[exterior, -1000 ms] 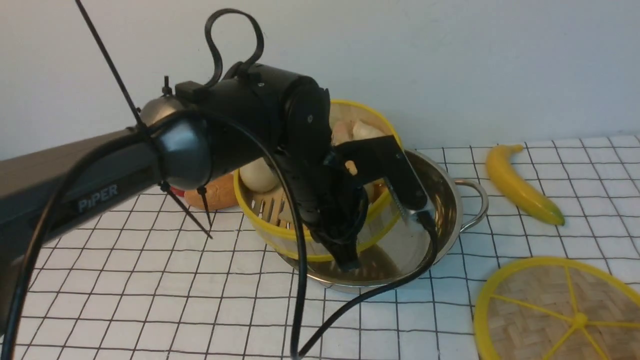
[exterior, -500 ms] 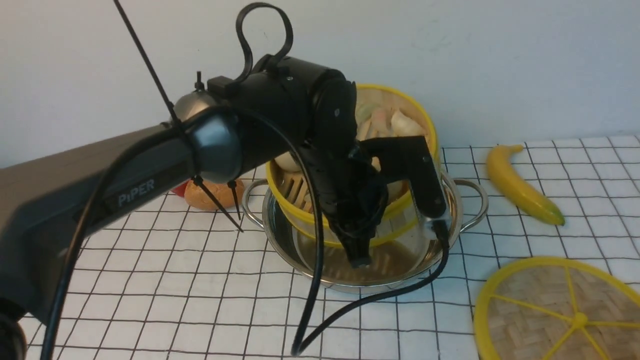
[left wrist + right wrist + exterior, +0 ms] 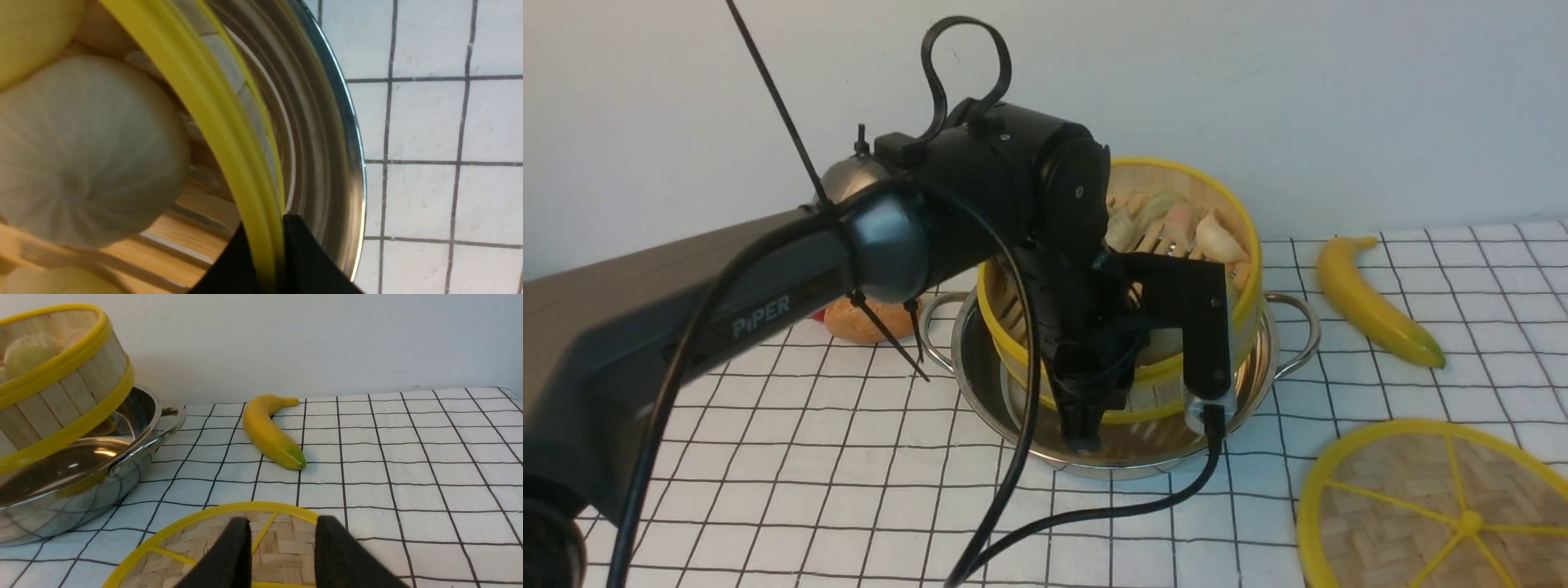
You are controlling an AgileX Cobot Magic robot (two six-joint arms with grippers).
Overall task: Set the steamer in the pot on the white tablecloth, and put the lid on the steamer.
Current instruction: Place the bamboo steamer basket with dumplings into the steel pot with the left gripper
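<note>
The steamer, a bamboo basket with yellow rims holding toy buns and dumplings, hangs tilted over the shiny steel pot. Its near edge dips inside the pot and its far side is raised. My left gripper is shut on the steamer's near rim; in the left wrist view the yellow rim runs between the black fingertips. The pot stands on the white tablecloth. The lid lies flat at the front right. My right gripper is held part open short of the lid, holding nothing.
A yellow banana lies right of the pot, near the wall. A bread roll sits behind my left arm, left of the pot. The arm's black cable loops over the cloth in front of the pot.
My left arm has carried the steamer to the right, from the pot's left edge to over its middle. The lid and banana have not moved.
</note>
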